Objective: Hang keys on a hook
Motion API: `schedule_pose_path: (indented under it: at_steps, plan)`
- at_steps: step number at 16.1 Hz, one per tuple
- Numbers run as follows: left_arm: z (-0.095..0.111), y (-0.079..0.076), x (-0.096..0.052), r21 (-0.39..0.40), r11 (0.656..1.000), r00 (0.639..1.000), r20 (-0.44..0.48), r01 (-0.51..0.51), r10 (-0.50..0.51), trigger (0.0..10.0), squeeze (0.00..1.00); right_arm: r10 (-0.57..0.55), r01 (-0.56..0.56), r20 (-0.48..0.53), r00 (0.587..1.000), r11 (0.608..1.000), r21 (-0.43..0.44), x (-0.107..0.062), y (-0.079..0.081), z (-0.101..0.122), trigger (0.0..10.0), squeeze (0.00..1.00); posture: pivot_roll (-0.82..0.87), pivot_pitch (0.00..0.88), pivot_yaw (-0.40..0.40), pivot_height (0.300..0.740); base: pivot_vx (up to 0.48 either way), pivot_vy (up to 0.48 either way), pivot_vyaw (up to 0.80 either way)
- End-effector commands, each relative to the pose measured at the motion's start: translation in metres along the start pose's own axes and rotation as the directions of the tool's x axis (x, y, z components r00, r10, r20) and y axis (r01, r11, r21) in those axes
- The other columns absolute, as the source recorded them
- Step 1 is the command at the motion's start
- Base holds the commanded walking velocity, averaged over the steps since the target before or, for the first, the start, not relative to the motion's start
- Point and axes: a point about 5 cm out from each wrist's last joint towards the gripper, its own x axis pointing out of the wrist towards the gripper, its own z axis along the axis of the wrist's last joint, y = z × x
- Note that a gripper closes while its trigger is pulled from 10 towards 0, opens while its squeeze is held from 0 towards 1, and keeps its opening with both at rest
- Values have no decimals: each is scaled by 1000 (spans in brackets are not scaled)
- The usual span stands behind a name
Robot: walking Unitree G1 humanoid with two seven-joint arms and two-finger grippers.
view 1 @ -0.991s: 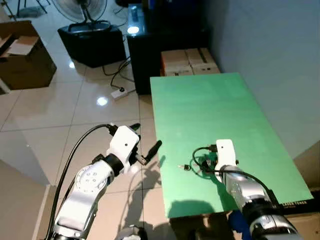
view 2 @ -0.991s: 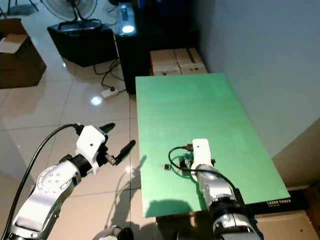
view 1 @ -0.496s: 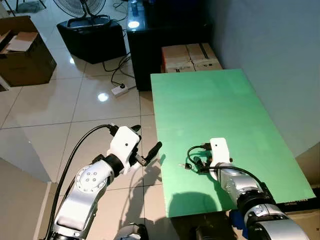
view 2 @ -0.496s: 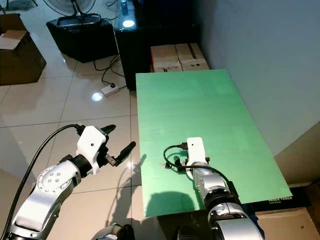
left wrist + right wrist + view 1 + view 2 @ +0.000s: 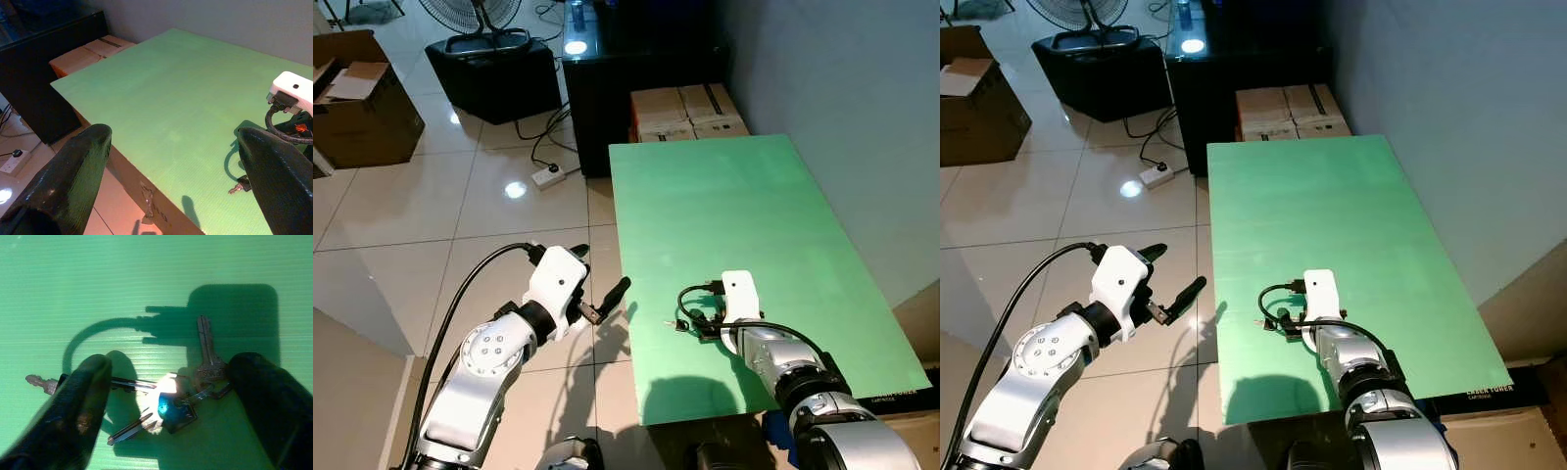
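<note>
Writing: a dark label strip [image 5: 1487, 395] at the table's near right corner carries pale letters, too small to read. One key head is stamped, letters blurred.

Surface: green table [image 5: 724, 206], finely ribbed like corrugated sheet, its right side against a grey-blue wall [image 5: 842, 98]. Cardboard boxes [image 5: 683, 113] sit at its far end, a black cabinet [image 5: 607, 88] beside them. Glossy pale floor tiles [image 5: 411, 215] with lamp glare. A white power strip [image 5: 546, 177] and black cables lie on the floor. Further left, a low black stand holds a fan [image 5: 475, 15]; an open brown carton [image 5: 357, 98] sits at the far left.

Keys [image 5: 168, 399]: a small bunch lying flat on the table near its front left edge. One silver key points away from the ring, a black key head with a bluish glint sits in the middle, a darker key runs out sideways, another blade angles off below. Bright glare on the ring.

Right gripper [image 5: 176, 404]: down over the bunch, fingers spread either side of it, not closed on it. Whether the tips touch the table, cannot tell.

Left gripper [image 5: 602, 284]: held above the floor, off the table's left edge, fingers wide apart, holding nothing.
</note>
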Motion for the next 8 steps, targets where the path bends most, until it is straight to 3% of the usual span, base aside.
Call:
schedule_pose_path:
  at_steps: [1,2,3,8]
  plan:
    - [5,-1,-1,4,1000,1000,14,12,-12,10000,0,12,-11,-37,999,1000,16,0,1,-7,1216,0,-53,134,47,740,0,0,0]
    - [4,-1,-1,4,1000,1000,12,12,-12,10000,0,13,-12,-52,999,1000,17,0,2,-10,196,0,-50,131,46,740,0,0,0]
    - [4,-1,-1,5,1000,1000,9,12,-12,10000,0,8,-7,-60,998,1000,20,0,2,-13,0,0,-50,131,46,740,0,0,0]
    - [3,-2,-2,9,1000,1000,1,21,-21,10000,0,-29,30,-54,998,999,29,-1,-6,-11,0,0,-51,137,49,740,0,0,0]
